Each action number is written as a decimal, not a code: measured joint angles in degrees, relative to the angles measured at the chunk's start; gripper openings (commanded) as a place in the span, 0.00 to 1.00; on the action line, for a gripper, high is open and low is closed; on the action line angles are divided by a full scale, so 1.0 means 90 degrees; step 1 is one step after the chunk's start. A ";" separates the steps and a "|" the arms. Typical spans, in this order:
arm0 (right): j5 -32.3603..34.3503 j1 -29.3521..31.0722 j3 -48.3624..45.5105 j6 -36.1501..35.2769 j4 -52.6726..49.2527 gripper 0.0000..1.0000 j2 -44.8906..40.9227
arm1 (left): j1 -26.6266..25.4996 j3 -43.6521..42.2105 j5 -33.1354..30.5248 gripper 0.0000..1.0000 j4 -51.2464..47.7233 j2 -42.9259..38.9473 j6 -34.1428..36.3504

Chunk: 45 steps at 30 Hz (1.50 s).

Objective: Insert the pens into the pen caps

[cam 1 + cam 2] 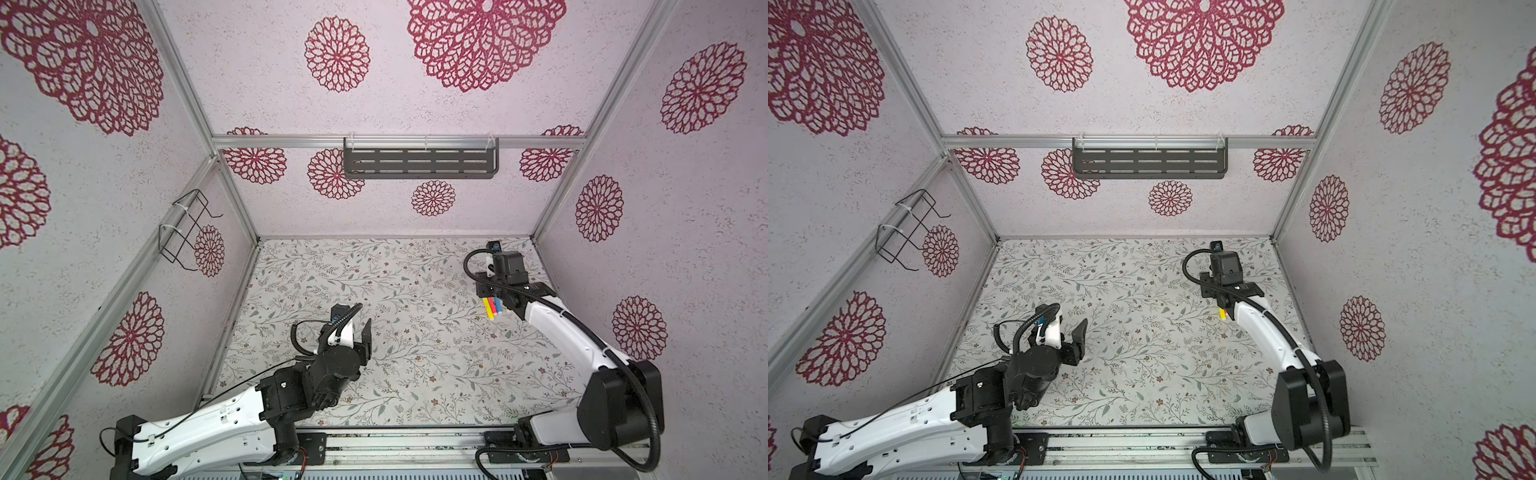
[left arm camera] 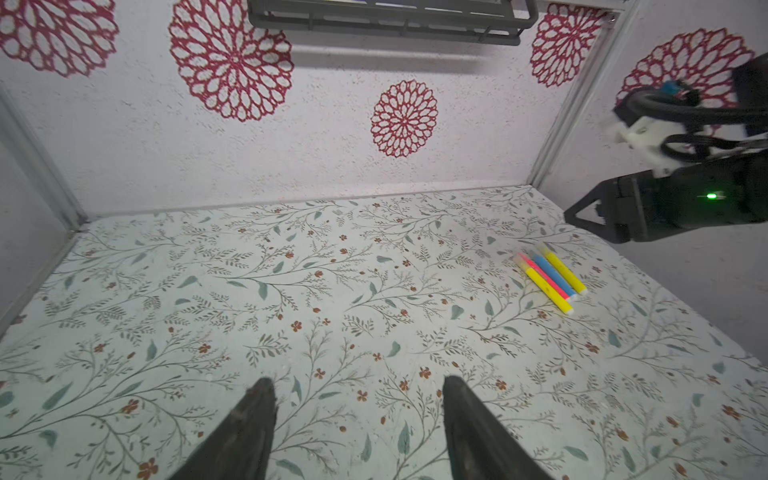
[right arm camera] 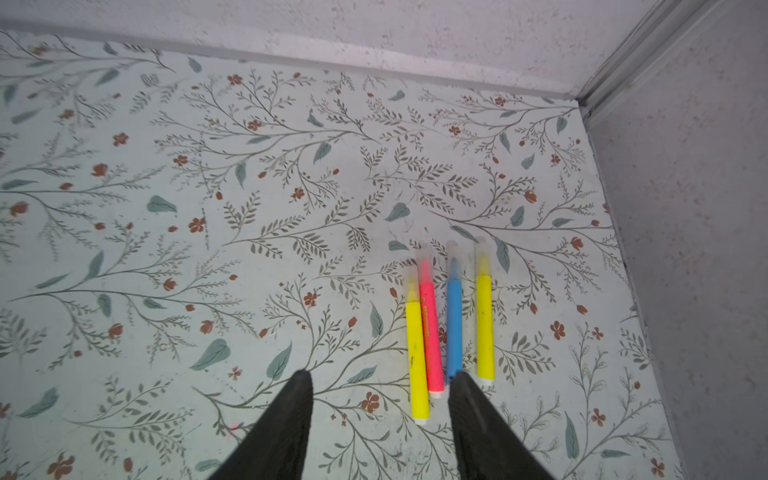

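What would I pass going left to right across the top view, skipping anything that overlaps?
Wire rack on the side wall → left end effector → pens.

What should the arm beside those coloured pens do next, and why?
Probably lift the right gripper clear. Its jaws stand open and empty near the four pens, which lie side by side and each seem to wear a clear cap already.

Mat lay open across the middle; pens sat near the right wall, narrowing room on that side
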 measured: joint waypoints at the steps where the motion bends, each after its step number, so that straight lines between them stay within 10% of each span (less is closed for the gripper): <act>1: -0.0044 0.0000 -0.0151 0.0000 0.0158 0.56 -0.0175 | 0.0032 0.0032 -0.0129 0.66 -0.0002 0.0075 0.0066; 15: 0.0078 0.0005 -0.3942 0.0032 0.2375 0.67 -0.3092 | 0.0952 -0.0641 -0.1795 0.81 -0.0124 0.0002 0.0340; 17: 0.0253 0.0005 -0.4430 0.0119 0.2611 0.98 -0.3531 | 0.1090 -0.0845 -0.1936 0.84 -0.0119 -0.0134 0.0325; 45: 0.1617 0.0005 -0.6416 0.0386 0.3106 0.99 -0.5676 | 0.3572 -0.2788 -0.2407 0.99 0.2407 -0.0427 0.1591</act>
